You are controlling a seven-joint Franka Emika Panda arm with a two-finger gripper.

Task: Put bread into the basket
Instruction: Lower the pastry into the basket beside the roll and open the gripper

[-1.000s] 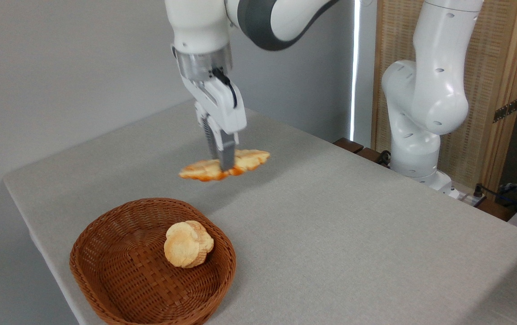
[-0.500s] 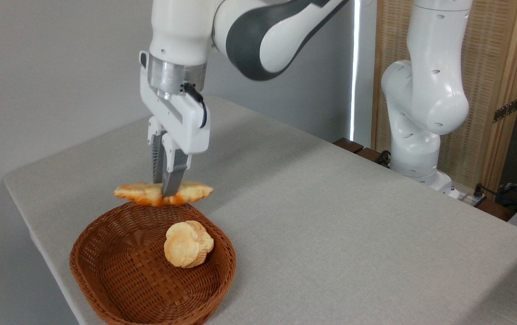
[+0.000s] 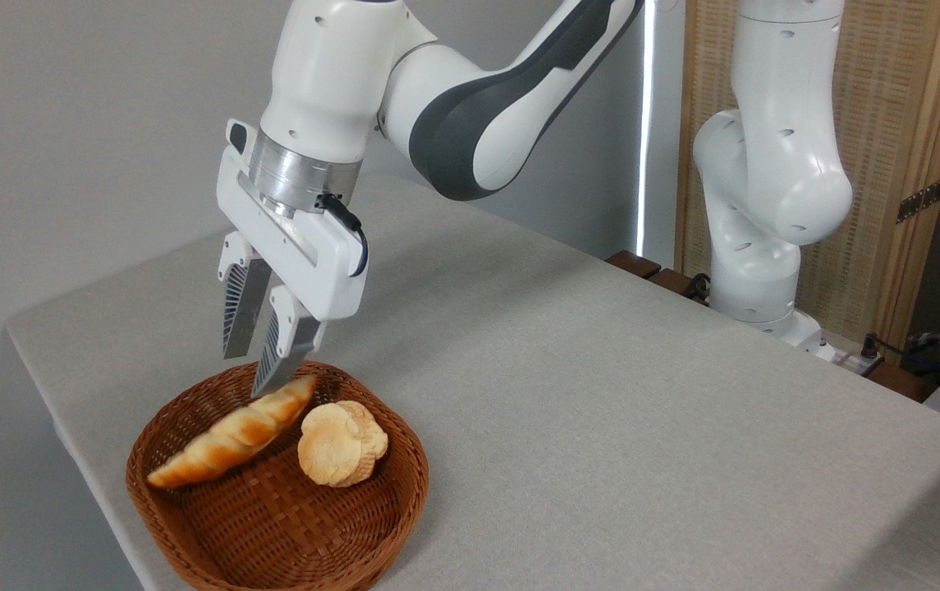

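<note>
**Bread in the basket, jaws off it**

Braided bread [image 3: 231,433] lying slantwise inside the wicker basket [image 3: 190,542], one tapered end low at the left wall, the other up near the back rim. Right beside a round lumpy bun [image 3: 343,443], looks like touching. Gripper [image 3: 252,373] hanging just above the loaf's upper end, jaws spread apart, pinching nothing. Basket parked near the front left corner of the grey counter [image 3: 601,394]. White arm base [image 3: 765,246] off at the far right.

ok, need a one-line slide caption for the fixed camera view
Open gripper above the wicker basket, braided loaf lying inside beside a round bun.
</note>
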